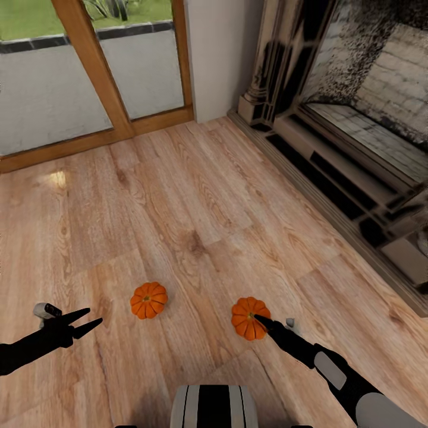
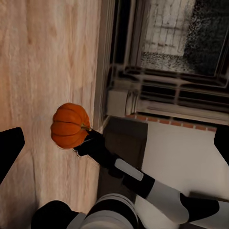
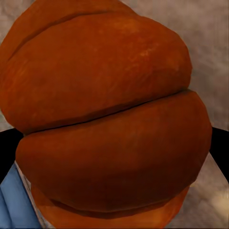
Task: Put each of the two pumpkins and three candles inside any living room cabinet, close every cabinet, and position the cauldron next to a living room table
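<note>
Now, right tool (image 1: 261, 321) holding the near pumpkin (image 1: 250, 318) off the floor (image 1: 196, 196) | other pumpkin (image 1: 148, 299) apart; left tool (image 1: 83, 320) open, empty | likely light, rigid, rounded: grip across ribs

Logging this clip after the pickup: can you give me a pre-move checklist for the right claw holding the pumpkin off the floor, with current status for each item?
1. Right claw at the near pumpkin: ok; its tip is at the stem in the head view.
2. Fingers on both sides of that pumpkin: ok; dark finger edges flank it in the right wrist view.
3. Claw closed on it: ok.
4. Pumpkin lifted off the wood floor: ok.
5. Left claw open and free: ok, holding nothing.
6. Second pumpkin clear of both arms: ok, lying apart on the floor.
</note>
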You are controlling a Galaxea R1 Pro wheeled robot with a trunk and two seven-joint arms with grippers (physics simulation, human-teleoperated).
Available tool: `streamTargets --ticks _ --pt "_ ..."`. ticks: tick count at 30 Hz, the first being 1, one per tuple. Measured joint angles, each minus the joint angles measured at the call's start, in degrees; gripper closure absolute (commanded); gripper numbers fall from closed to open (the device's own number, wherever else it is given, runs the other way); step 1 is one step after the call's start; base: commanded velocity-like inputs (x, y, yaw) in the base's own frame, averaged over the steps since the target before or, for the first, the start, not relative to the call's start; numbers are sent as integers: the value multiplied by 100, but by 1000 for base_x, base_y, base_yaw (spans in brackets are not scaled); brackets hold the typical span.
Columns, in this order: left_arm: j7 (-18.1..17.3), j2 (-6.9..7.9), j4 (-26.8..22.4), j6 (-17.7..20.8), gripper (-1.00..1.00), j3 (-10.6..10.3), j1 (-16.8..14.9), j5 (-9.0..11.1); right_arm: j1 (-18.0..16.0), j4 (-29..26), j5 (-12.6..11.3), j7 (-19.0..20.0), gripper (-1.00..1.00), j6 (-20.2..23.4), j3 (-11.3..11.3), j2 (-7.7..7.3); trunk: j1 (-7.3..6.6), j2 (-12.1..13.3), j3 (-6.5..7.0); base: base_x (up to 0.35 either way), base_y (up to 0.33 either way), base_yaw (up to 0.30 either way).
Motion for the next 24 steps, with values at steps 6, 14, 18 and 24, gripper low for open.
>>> streamTargets --ticks 6,14,18,24 --pt "3 9 13 0 -100 10 1 11 1 -550 4 7 100 647 -18 -15 -15 8 133 0 0 0" --pt "55 85 226 -11 -100 24 -3 20 1 -631 1 289 100 773 -16 -16 -36 19 310 0 0 0" --pt "182 -45 356 -139 -100 66 19 -33 -14 -762 -26 180 100 883 78 -9 -36 19 310 0 0 0" --pt "237 -35 548 -260 -100 29 34 -25 -32 -744 -19 369 100 686 -67 -6 -36 19 310 3 -3 0"
